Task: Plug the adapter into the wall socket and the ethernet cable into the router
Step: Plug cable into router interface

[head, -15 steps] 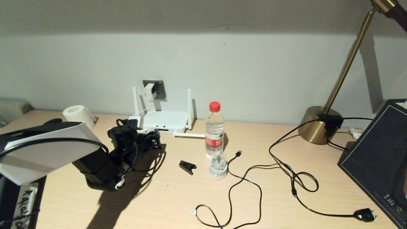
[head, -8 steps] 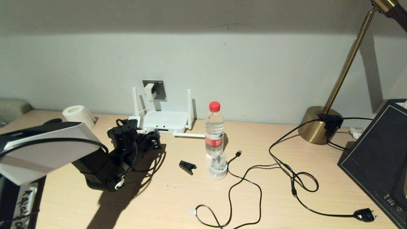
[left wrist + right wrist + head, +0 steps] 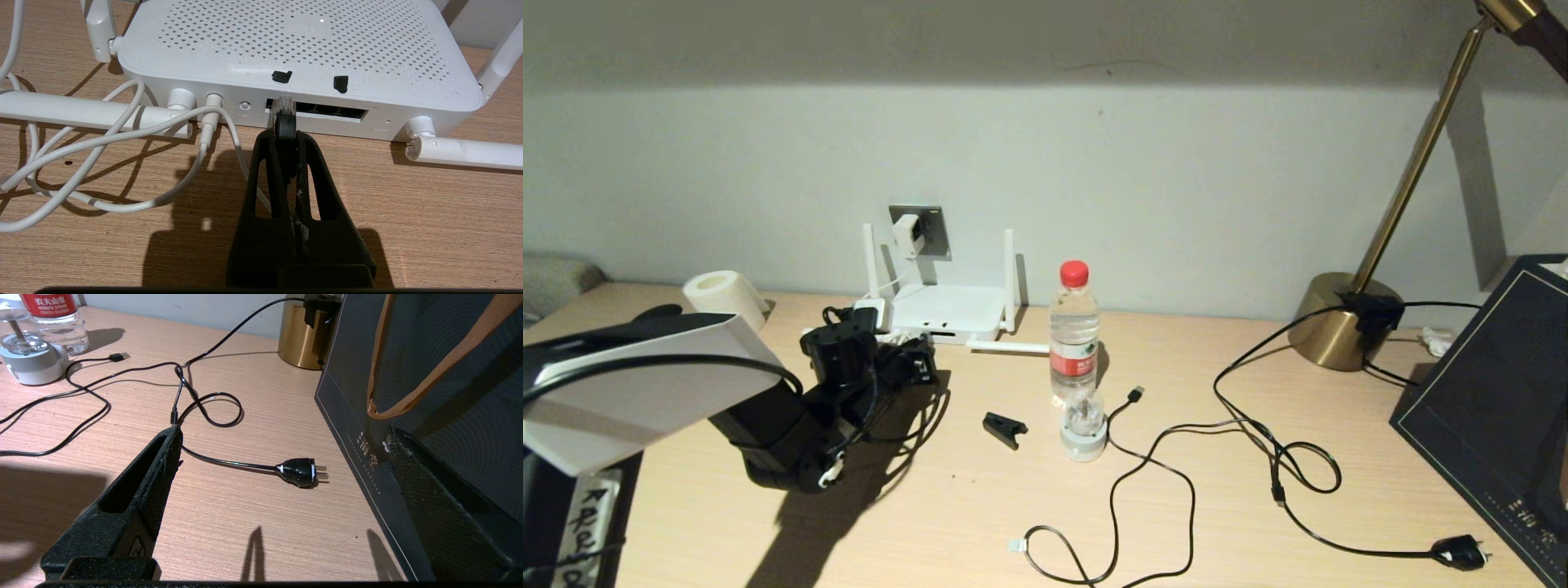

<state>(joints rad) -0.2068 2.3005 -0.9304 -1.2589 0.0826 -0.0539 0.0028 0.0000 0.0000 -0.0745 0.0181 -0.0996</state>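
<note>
ethernet cable (image 3: 283, 107) clear-tipped, black-booted.

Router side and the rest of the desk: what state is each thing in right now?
adapter: plugged into wall socket
ethernet cable: clear plug at router port slot, seating unclear
left gripper: shut on the plug
right gripper: open, empty
water bottle: upright, capped
mains plug: loose on the desk
</note>
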